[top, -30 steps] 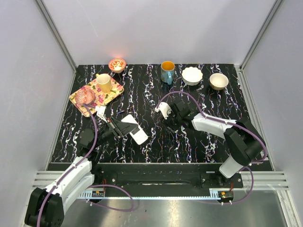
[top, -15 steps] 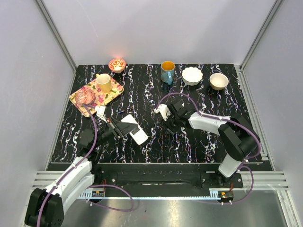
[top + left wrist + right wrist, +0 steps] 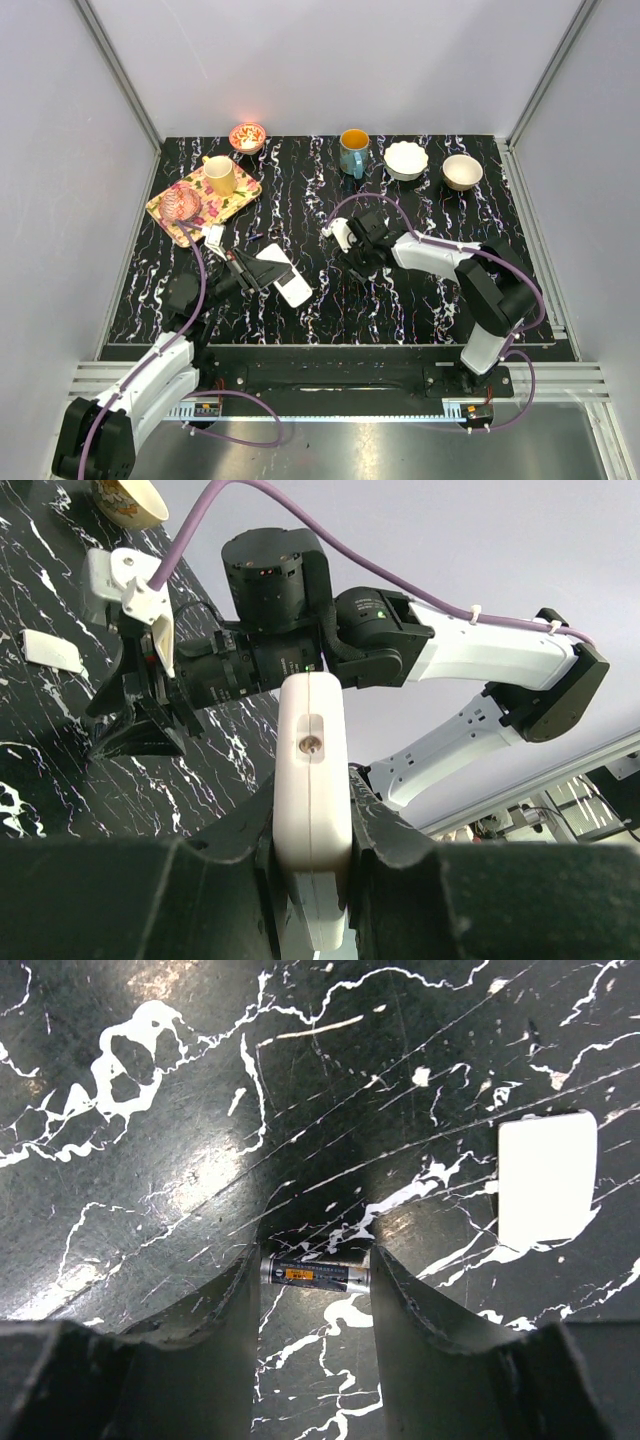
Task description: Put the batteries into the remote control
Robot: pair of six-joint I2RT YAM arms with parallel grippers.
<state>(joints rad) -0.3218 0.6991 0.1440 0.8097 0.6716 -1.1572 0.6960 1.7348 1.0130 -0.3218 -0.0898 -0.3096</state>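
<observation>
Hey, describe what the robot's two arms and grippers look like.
The left arm and right arm have white shells with black joints. A purple cable runs along each to the wrist. The left gripper and right gripper have black, curved fingers. A small green light shows on the right arm's joint.
</observation>
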